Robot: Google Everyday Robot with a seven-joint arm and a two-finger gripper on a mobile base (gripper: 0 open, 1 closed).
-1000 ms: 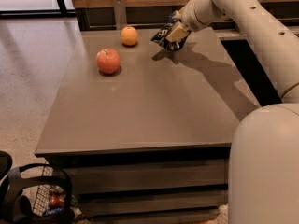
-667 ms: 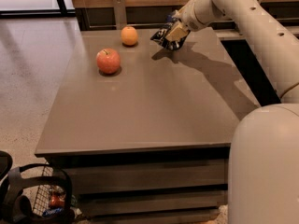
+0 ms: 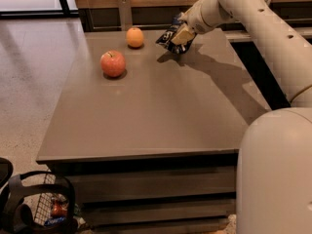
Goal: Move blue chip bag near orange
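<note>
The blue chip bag (image 3: 169,37), dark navy foil with white lettering, is at my gripper (image 3: 179,35) a little above the table's far side. The gripper is opening around the bag. The orange (image 3: 135,37) sits on the table near the far edge, a short way left of the bag. My white arm reaches in from the right.
A red apple (image 3: 113,64) sits on the grey table (image 3: 146,111), in front and left of the orange. A wooden wall and a post (image 3: 124,11) stand behind the table. A wire basket (image 3: 46,211) sits on the floor at lower left.
The gripper has begun to open around the chip bag, near the orange. The orange and apple have not moved.
</note>
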